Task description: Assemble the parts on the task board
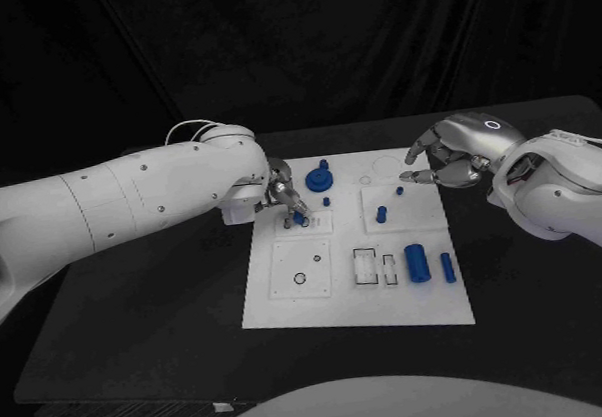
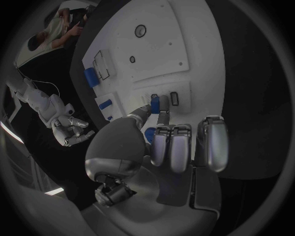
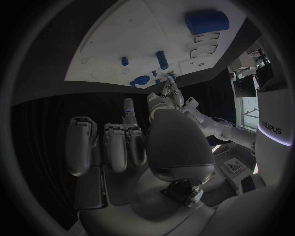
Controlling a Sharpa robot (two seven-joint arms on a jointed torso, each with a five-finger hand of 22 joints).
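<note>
Task board (image 1: 290,300), the white plate in the middle of the black bench (image 1: 138,316), looks only partly assembled: a round blue part (image 1: 321,179) sits near its 12 o'clock edge, a small peg (image 1: 383,215) stands toward 2 o'clock, and a large cylinder (image 1: 417,262) with a slimmer pin (image 1: 448,268) beside it lie loose toward 4 o'clock, next to open rectangular slots. A ring-shaped recess toward 8 o'clock also appears unfilled, so I judge most of the fitting is not yet done. At about 11 o'clock the left hand (image 1: 280,199) reaches down onto the board, pinching a small blue part (image 2: 155,103) between thumb and a fingertip over a small slot, seemingly in the act of seating it; the remaining fingers are curled in toward the palm. The right hand (image 1: 450,156) hovers off the board's 1 o'clock corner, fingers curled inward and carrying nothing that I can see.
</note>
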